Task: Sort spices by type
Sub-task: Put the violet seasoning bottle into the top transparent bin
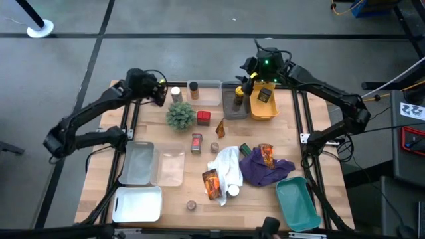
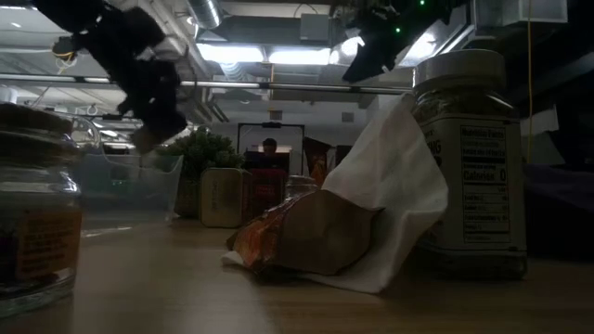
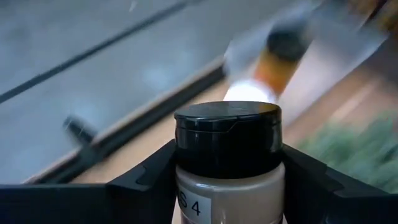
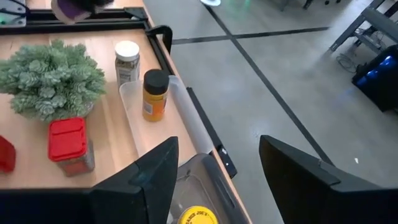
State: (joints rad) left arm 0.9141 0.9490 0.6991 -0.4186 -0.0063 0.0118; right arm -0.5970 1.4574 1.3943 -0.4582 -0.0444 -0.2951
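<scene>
We see left arm stretched to table's point(image 1: 199, 199) far edge, left claw point(image 1: 161, 93) pinching black-capped jar point(image 3: 227, 162) upright between its fingers point(image 3: 149, 177), near white-capped jar point(image 1: 176, 93) and clear bin point(image 1: 211, 93). Right arm reaches over far side; right claw point(image 1: 249, 78) spread, holding nothing, above grey bin point(image 1: 229, 109) with yellow-capped jar point(image 4: 198, 217) below. Orange jar point(image 4: 155, 94) stands in clear bin.
</scene>
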